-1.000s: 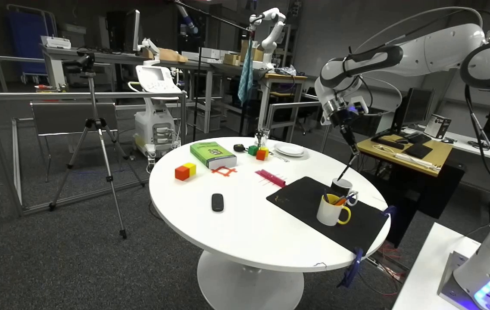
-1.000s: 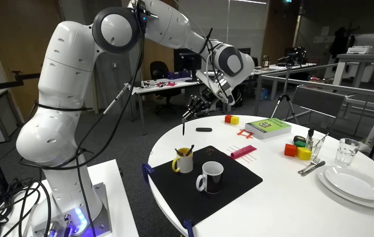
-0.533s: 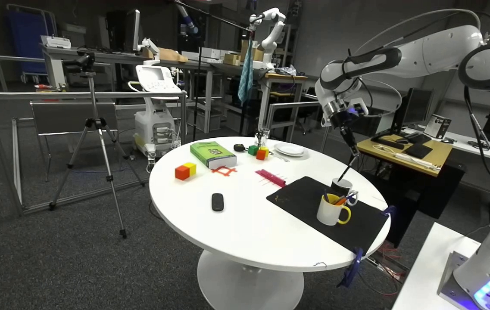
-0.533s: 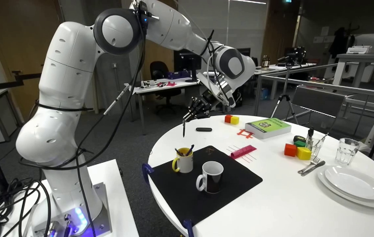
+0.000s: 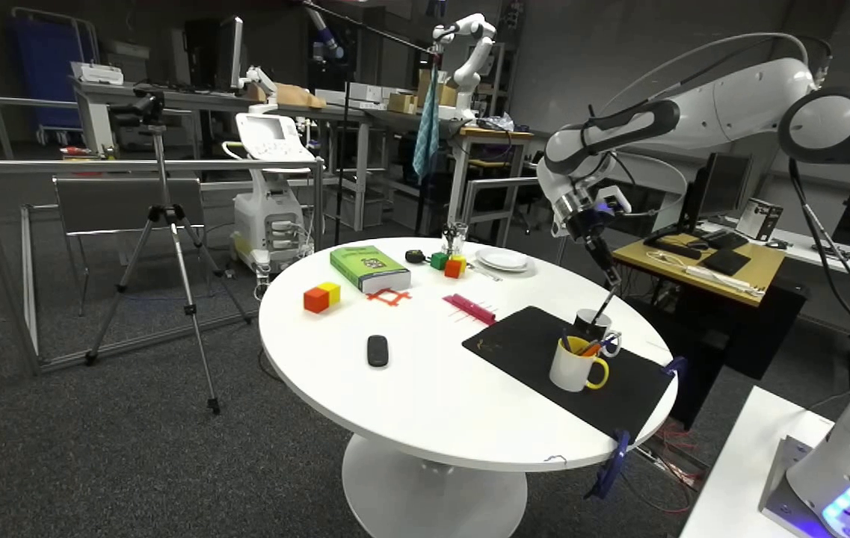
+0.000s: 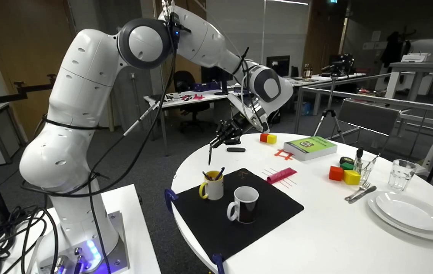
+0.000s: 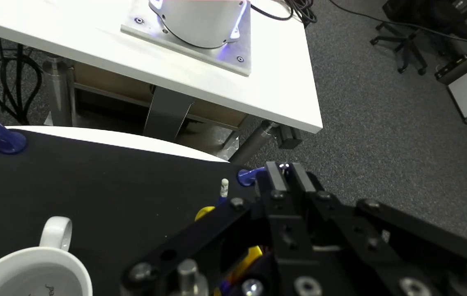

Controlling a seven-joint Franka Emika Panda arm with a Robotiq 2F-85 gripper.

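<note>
My gripper (image 6: 211, 145) is shut on a thin dark pen (image 6: 210, 156), which hangs down from the fingertips in both exterior views. In the wrist view only the pen's shiny end (image 7: 284, 167) shows between the fingertips (image 7: 286, 174). The pen's lower tip is above and apart from a white mug with yellow inside and handle (image 6: 215, 190), which holds several pens. This mug also shows in an exterior view (image 5: 568, 369) and is mostly hidden behind the gripper in the wrist view. A black-and-white mug (image 6: 247, 209) stands beside it; its white rim and handle (image 7: 56, 232) show in the wrist view.
Both mugs stand on a black mat (image 6: 208, 220) held by blue clamps (image 6: 168, 198) at the table edge. A pink roll (image 6: 282, 175), a black oblong object (image 6: 236, 149), a green book (image 6: 310, 146), coloured cubes (image 6: 336, 173), a glass (image 6: 402, 174) and plates (image 6: 410, 213) lie around.
The arm has lowered. The gripper and pen have moved down, bringing the pen tip closer to the pen mug. The table objects have not moved.
</note>
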